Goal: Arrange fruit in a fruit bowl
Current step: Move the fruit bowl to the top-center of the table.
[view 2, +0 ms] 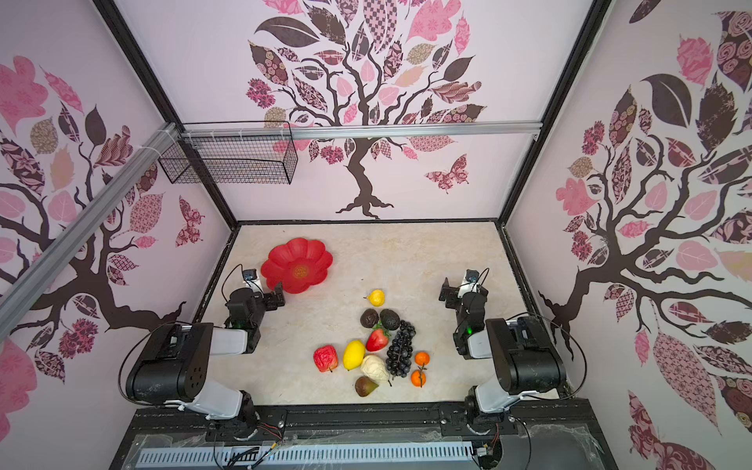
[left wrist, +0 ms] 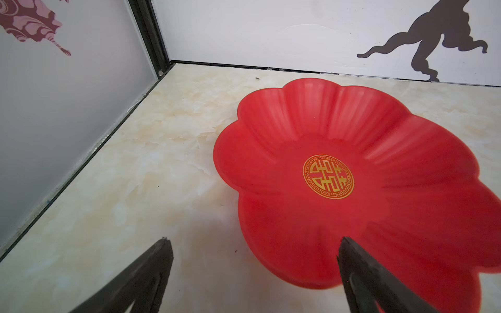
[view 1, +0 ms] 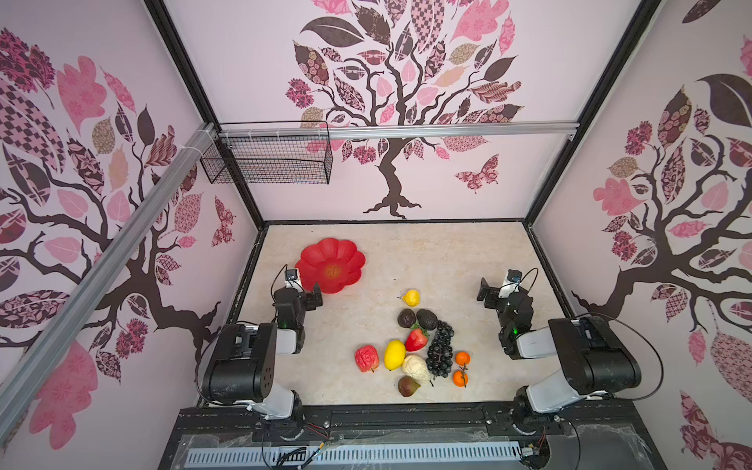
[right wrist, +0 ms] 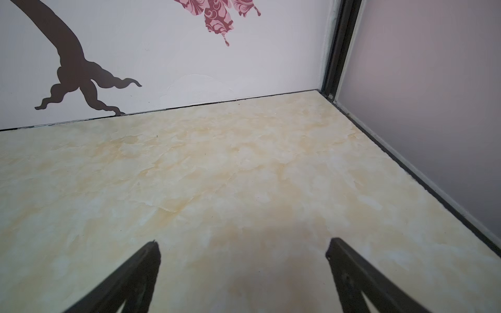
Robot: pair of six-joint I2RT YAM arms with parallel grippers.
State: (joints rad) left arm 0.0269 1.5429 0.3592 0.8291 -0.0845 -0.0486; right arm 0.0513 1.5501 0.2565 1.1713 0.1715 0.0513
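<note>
With left gripper (view 1: 314,296) and right gripper (view 1: 487,294) both wide and empty, we find the empty bowl (view 1: 325,252) just ahead of the left one, while the fruit (view 1: 416,339) lies bunched between the arms, back toward their bases, apple (view 1: 366,358) nearer left, oranges (view 1: 462,358) nearer right.

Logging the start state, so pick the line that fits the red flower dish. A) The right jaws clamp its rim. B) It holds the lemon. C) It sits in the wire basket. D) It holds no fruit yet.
D: the fruit bowl shows only its gold mark inside, and the fruit all lies on the table.
</note>
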